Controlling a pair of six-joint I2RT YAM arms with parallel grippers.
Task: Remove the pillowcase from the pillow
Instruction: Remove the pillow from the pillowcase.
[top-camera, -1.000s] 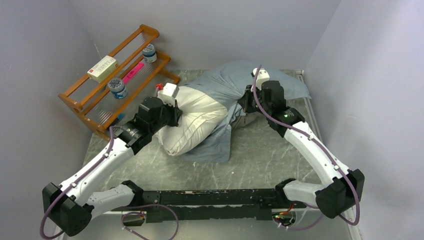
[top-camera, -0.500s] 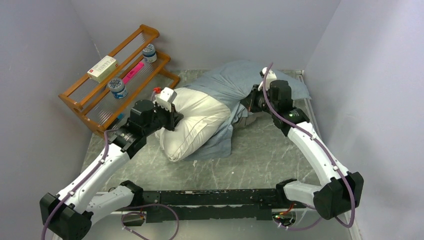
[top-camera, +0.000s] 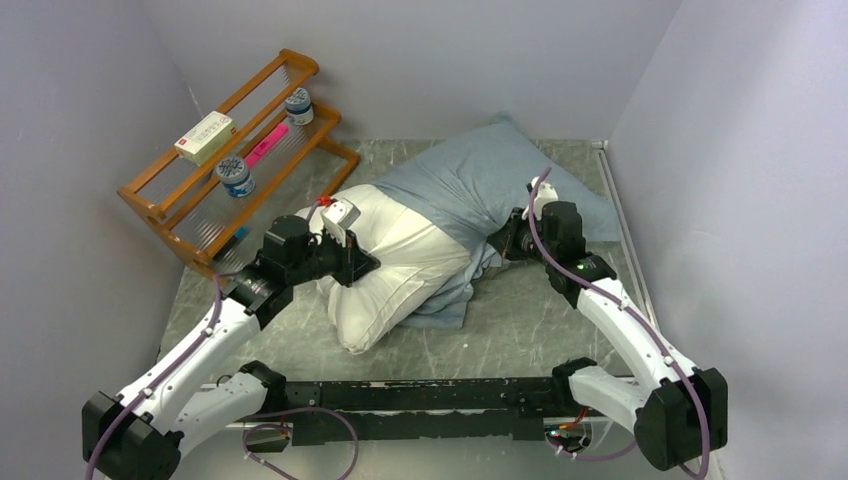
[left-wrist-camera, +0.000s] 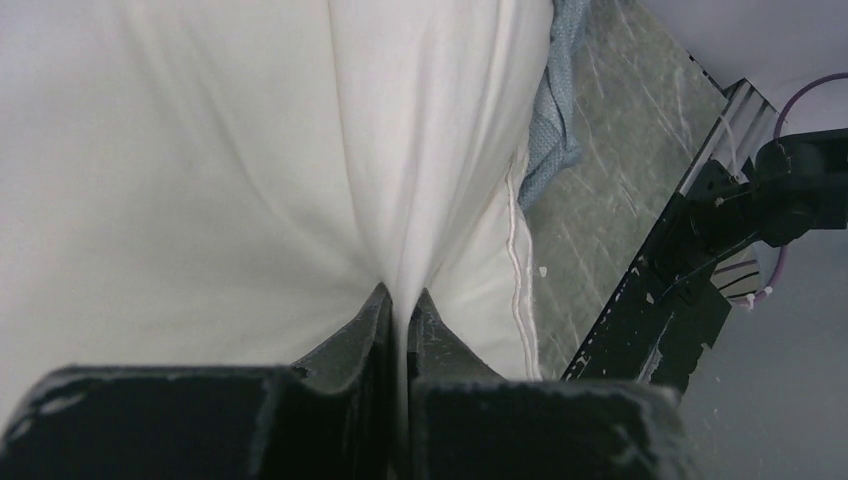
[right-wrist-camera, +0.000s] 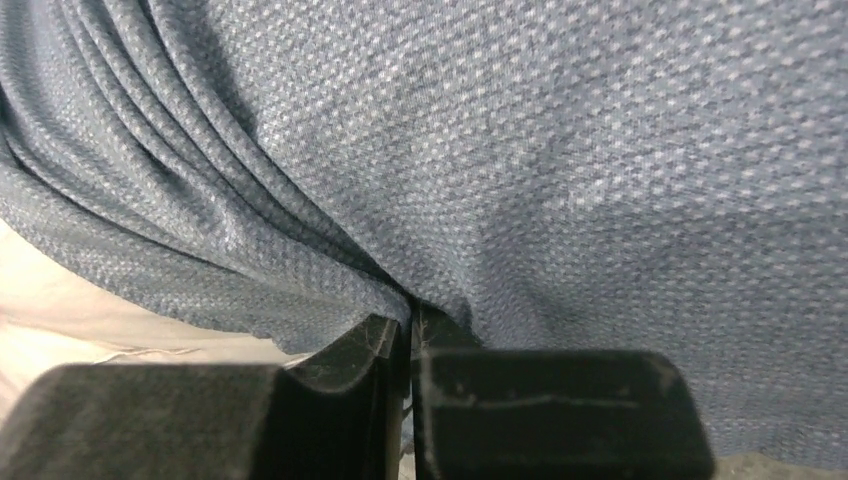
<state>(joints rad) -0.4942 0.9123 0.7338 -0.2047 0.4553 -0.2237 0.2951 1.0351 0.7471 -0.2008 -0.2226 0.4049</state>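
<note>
Two clenched grips on fabric;
left gripper (left-wrist-camera: 400, 302) pinches the white pillow (left-wrist-camera: 200, 150); right gripper (right-wrist-camera: 410, 322) pinches the blue-grey pillowcase (right-wrist-camera: 560, 150); far-left box (top-camera: 204, 137) print unreadable.

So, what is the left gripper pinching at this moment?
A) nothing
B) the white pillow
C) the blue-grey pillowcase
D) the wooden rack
B: the left wrist view shows the left gripper shut on a fold of the pillow; the pillowcase is in the right gripper.
</note>
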